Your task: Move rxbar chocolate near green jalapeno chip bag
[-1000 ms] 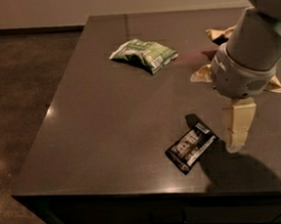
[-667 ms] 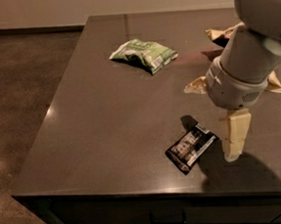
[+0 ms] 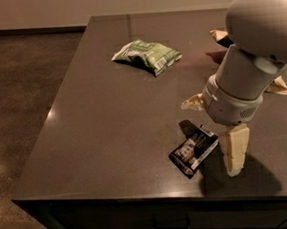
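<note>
The rxbar chocolate (image 3: pixel 193 150), a small flat black wrapper with white lettering, lies near the table's front edge. My gripper (image 3: pixel 235 149) points down just to the right of it, close to the table top and about level with the bar. The green jalapeno chip bag (image 3: pixel 147 56), light green and white, lies farther back at the table's centre-left, well away from both the bar and the gripper. The arm's bulky white wrist (image 3: pixel 241 85) hangs above the gripper.
A tan chip bag (image 3: pixel 193 102) lies mostly hidden behind my arm, with corners showing at the back right (image 3: pixel 220 35) and right (image 3: pixel 279 86). The dark table (image 3: pixel 104 125) has its front edge just below the bar and its left edge over a bare floor (image 3: pixel 16 97).
My arm has swung left and toward the front, bringing the gripper closer to the right side of the rxbar. The bar and the green bag have not moved.
</note>
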You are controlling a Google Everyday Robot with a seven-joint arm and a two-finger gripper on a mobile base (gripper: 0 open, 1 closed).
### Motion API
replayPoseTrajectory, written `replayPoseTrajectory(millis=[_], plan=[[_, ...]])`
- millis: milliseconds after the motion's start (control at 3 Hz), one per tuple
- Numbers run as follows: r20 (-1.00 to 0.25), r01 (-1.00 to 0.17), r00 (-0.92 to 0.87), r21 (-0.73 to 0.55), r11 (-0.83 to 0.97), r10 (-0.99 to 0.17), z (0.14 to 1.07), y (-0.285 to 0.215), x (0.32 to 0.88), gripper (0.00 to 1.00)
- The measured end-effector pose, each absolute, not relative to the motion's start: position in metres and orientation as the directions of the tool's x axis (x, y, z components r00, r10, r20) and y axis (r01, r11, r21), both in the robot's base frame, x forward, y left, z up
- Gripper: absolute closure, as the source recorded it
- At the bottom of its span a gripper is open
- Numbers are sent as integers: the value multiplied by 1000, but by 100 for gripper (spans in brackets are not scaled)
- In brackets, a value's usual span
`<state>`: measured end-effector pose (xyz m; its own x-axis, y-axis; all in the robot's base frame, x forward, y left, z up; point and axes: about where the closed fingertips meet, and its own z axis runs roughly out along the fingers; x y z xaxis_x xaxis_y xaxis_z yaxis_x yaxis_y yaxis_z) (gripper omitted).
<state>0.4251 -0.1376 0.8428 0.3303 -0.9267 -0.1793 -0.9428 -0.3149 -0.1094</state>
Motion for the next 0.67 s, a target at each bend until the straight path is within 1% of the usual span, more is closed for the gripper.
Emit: replayPoseTrajectory(millis=[333,667], plan=[[-188,-936,351,-108,-336,-917,836,-134,421,0],[-190,-932,362,-108,-347,-913,833,-132,418,18]])
